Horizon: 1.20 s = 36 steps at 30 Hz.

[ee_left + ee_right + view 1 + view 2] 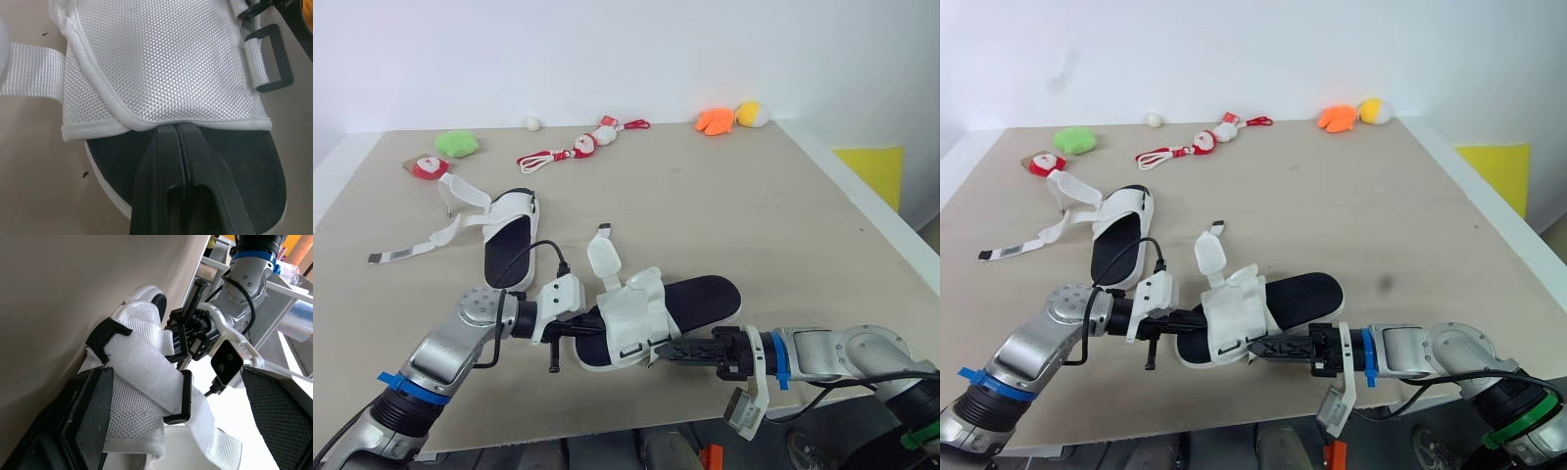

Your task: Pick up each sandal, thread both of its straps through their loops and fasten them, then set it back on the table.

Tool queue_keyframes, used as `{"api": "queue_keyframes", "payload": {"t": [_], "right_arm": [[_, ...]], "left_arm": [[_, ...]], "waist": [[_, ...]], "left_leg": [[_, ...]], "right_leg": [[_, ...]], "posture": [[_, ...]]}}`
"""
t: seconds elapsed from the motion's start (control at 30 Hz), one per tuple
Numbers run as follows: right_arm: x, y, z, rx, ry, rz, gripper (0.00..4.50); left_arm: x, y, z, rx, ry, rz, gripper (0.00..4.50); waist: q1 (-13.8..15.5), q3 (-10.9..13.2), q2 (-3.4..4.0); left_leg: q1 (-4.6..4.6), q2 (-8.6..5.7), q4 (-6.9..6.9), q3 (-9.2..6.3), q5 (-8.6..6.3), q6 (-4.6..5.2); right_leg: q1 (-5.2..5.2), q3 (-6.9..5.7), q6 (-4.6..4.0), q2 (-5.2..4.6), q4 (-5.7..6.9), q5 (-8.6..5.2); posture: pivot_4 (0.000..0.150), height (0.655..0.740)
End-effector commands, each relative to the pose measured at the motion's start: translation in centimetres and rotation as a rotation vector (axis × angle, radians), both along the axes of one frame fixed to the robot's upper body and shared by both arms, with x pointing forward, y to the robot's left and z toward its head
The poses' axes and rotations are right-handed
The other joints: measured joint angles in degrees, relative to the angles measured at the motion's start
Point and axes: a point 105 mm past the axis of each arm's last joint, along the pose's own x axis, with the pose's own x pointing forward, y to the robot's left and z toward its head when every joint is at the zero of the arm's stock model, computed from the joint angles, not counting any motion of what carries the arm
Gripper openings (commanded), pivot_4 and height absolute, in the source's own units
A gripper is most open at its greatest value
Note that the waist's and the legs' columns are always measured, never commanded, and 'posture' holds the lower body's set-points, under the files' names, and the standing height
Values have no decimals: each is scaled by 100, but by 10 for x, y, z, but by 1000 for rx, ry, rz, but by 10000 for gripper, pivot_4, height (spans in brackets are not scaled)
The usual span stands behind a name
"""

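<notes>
Could drop sandal (700, 299) off worktop (754, 196) edge.
Pinches only mesh hem (220, 122) with left claw (175, 126) together; straddles strap (146, 377) with right claw (658, 350) apart.

The table (783, 215) lies bare right and centre; the far sandal (509, 245) and its splayed straps (411, 251) block the left.

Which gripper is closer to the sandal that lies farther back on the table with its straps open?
Left. The left gripper, clamped on the near sandal, sits just in front of the far sandal; the right gripper is beyond the near sandal, farther off.
</notes>
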Motion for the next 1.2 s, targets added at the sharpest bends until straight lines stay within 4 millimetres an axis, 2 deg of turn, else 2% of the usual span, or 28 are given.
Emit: {"api": "queue_keyframes", "payload": {"t": [0.03, 0.2, 0.5, 0.83, 1.0, 1.03, 1.1, 1.2], "right_arm": [[-12, 10, 15, 85, -11, 80, 44615], [-15, 13, 18, 124, -20, 99, 44615], [-2, 16, -2, 34, -28, 9, 44615], [-6, 21, 1, 73, -19, 20, 44615], [-5, 21, 1, 74, -12, 12, 29712], [-5, 21, 1, 73, -9, 11, 23468], [-5, 21, 1, 73, -6, 11, 17727], [-6, 21, 2, 74, -4, 13, 3139]], "left_arm": [[-2, 1, -17, 42, 54, 25, 0], [-2, 1, -17, 40, 54, 24, 0], [-2, 1, -17, 41, 54, 24, 0], [-3, 0, -18, 40, 55, 25, 0], [-3, 0, -18, 39, 56, 24, 0], [-3, 0, -18, 39, 56, 25, 0], [-3, 0, -18, 39, 57, 25, 0], [-3, 0, -18, 38, 56, 26, 0]], "waist": [[2, 0, 1], [9, -1, 2], [6, -7, -3], [2, -10, -6], [5, -12, -9], [5, -13, -11], [5, -14, -12], [5, -13, -10]], "left_leg": [[-1, -1, 0, 0, 0, 0], [-10, -9, 0, -5, -3, 1], [-6, -8, 0, -13, -4, 1], [15, 4, 2, -12, 3, 9], [12, 6, 2, -14, 3, 9], [11, 4, 2, -14, 3, 9], [11, 3, 2, -13, 3, 8], [11, 4, 2, -14, 3, 9]], "right_leg": [[0, 0, 0, 0, 0, 0], [0, 1, 3, -3, 0, 2], [4, -2, 9, 0, 2, 8], [15, -9, 5, 7, 2, 10], [15, -10, 3, 10, 2, 12], [15, -9, 3, 10, 2, 12], [16, -8, 3, 9, 2, 12], [15, -9, 3, 9, 3, 12]], "posture": [[1500, 7400], [1500, 7400], [1500, 7400], [1500, 7400], [1500, 7400], [1500, 7400], [1500, 7400], [1500, 7400]]}}
